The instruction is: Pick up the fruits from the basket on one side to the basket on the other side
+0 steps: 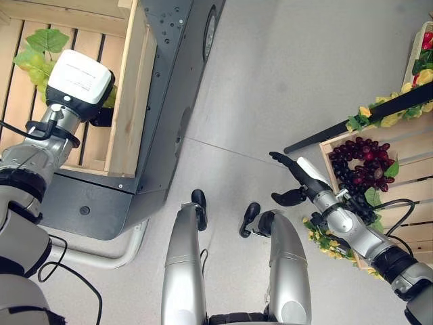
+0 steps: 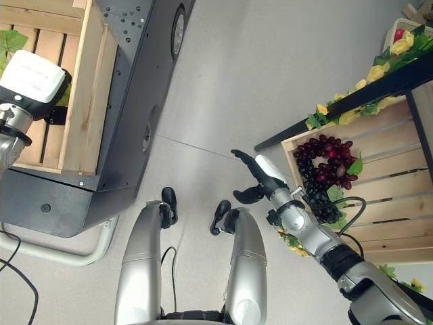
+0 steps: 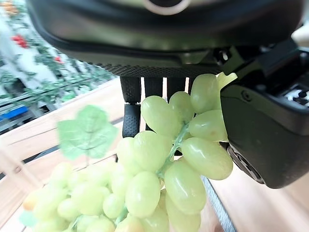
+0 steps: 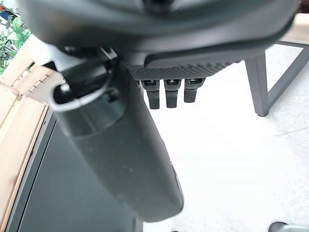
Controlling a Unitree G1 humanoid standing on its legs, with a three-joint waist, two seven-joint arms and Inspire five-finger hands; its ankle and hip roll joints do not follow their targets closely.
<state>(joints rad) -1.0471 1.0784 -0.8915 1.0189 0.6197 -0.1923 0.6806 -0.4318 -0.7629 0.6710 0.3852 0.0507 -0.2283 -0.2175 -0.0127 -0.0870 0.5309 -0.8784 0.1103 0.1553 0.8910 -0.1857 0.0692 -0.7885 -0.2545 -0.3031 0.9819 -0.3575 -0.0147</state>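
My left hand (image 1: pixel 81 82) hangs over the left wooden crate (image 1: pixel 128 101). In the left wrist view it is shut on a bunch of green grapes (image 3: pixel 169 145), pinched between the thumb (image 3: pixel 260 135) and the fingers (image 3: pixel 130 116). More green grapes (image 1: pixel 32 66) with a leaf (image 1: pixel 47 39) lie on the crate's slats below. My right hand (image 1: pixel 298 179) is open over the grey floor, empty, just left of the right wooden crate (image 1: pixel 406 145). A bunch of dark red grapes (image 1: pixel 358 166) lies in that crate.
The left crate rests on a dark grey cart (image 1: pixel 169 68). A black bar (image 1: pixel 338 132) trimmed with yellow flowers (image 1: pixel 389 118) crosses above the right crate. Red fruit (image 1: pixel 426 39) shows at the far upper right. Bare floor (image 1: pixel 270 81) lies between the crates.
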